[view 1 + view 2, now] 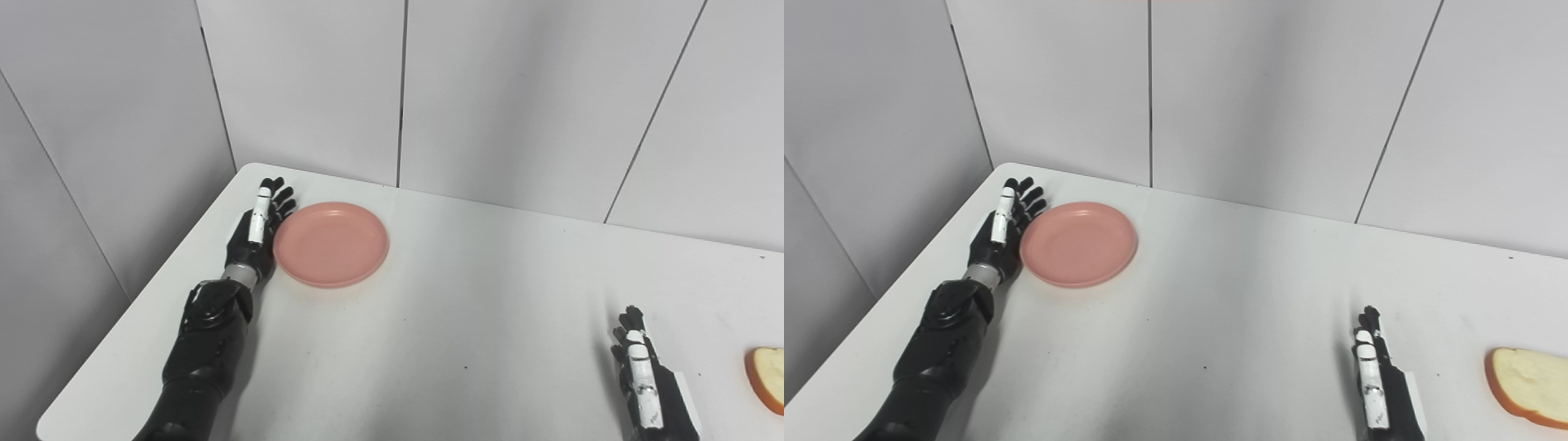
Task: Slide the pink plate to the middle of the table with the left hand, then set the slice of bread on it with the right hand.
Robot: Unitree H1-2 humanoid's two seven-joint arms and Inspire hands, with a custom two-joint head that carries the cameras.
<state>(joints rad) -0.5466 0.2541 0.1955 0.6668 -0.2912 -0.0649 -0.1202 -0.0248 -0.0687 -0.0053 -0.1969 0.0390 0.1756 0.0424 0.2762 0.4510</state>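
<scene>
The pink plate [331,244] lies empty on the white table [465,306], at its far left. My left hand [260,229] is open, fingers stretched flat, standing edge-on against the plate's left rim. The slice of bread [1528,386] lies flat at the table's right side near the front. My right hand [1373,380] is open and empty, edge-on near the front edge, a hand's width left of the bread and apart from it.
Grey wall panels [398,92] stand close behind the table and along its left side. The table's rounded far-left corner [254,168] is just beyond my left hand. Bare tabletop lies between the plate and my right hand.
</scene>
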